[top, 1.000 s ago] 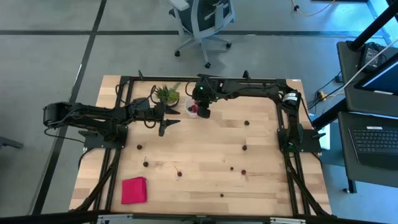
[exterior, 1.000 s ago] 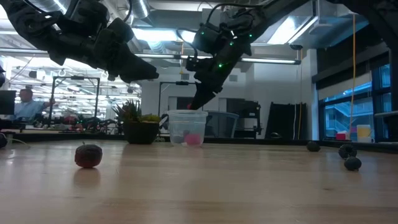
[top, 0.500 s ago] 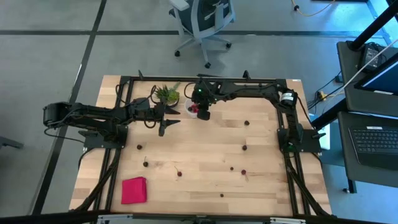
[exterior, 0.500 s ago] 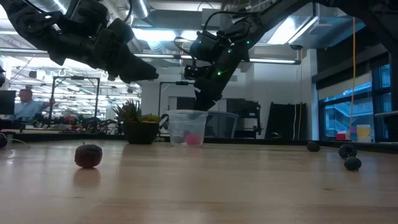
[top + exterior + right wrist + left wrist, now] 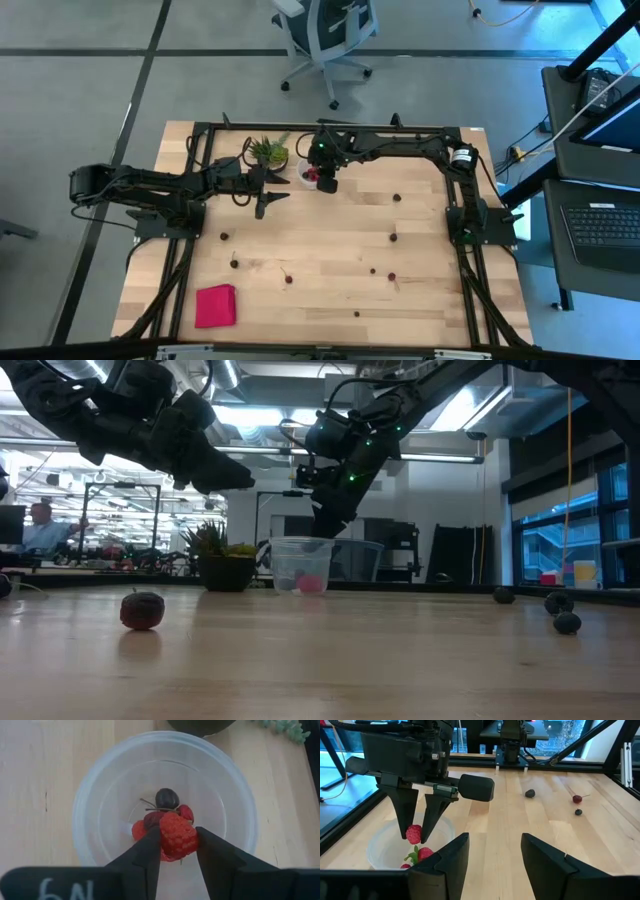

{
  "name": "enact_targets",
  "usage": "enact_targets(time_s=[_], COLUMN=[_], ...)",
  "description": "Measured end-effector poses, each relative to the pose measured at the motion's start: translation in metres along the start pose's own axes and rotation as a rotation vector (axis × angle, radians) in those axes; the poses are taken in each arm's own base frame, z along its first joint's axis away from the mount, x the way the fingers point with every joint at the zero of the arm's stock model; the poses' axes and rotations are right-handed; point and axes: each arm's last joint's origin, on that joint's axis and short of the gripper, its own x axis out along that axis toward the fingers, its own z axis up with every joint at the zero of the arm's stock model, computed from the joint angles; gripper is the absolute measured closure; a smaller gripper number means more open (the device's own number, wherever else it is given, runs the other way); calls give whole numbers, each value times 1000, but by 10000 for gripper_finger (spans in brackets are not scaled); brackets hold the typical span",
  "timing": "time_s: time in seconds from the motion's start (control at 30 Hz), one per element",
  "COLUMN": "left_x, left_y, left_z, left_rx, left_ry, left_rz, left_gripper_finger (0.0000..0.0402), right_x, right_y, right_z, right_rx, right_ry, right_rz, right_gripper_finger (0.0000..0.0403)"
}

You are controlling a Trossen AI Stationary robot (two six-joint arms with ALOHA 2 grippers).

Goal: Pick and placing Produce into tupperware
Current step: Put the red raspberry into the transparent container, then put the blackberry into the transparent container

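Observation:
The tupperware, a clear round cup, stands at the table's far middle beside a potted plant. At its bottom lie a dark cherry and a few red pieces of produce. My right gripper hangs over the cup's mouth, shut on a red raspberry-like berry. To the cup's left my left gripper hovers above the table, open and with nothing in it. More produce lies scattered on the table. My right gripper pinches the red berry's two sides between its two fingertips. The fingers slant steeply down from above. The berry hangs clear, above the fruit in the cup and about level with the rim.
The spiky potted plant stands just left of the cup. A pink cloth lies near the front left. Loose fruits dot the table's middle and right. One dark red fruit lies close to the low camera.
My right gripper has sunk a little toward the tupperware with the berry between its fingers, then kept still over the cup.

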Motion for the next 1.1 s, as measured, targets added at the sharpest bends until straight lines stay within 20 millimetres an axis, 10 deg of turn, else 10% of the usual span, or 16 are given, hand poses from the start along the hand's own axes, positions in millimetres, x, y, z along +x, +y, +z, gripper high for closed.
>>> enact_targets(time_s=[0.53, 0.83, 1.1], left_x=[0, 0, 0], left_y=[0, 0, 0], left_z=[0, -2, -4], left_rx=[0, -7, -14], left_ry=[0, 23, 37], left_rz=[1, -1, -7], left_gripper_finger=[228, 228, 228], right_x=[-5, -89, -136], right_y=[1, 8, 21], right_z=[2, 14, -32], right_rx=[0, 17, 203], right_ry=[4, 13, 91], right_rz=[27, 37, 15], right_gripper_finger=[203, 186, 187])
